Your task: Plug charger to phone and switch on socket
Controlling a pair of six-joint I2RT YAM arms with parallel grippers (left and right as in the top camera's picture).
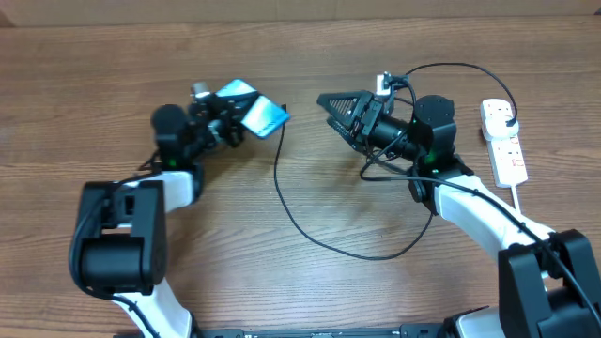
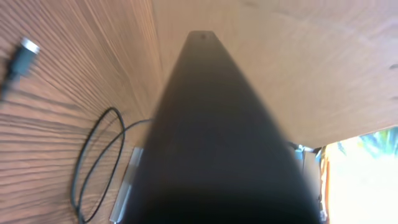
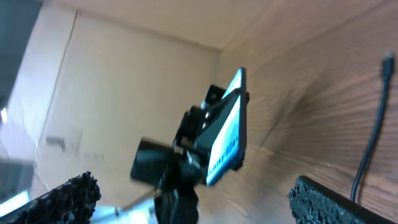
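Note:
My left gripper is shut on the phone and holds it tilted above the table, its blue screen facing the right arm. The phone's dark edge stands in the middle of the left wrist view, and its screen shows in the right wrist view. The charger cable lies in a long loop on the table. Its connector tip lies free on the wood near the phone, and also shows in the right wrist view. Its plug sits in the white socket. My right gripper is open and empty, pointing at the phone.
The socket's thick white cord runs toward the front right beside the right arm. Part of the black cable passes under the right arm. A cardboard wall stands behind the table.

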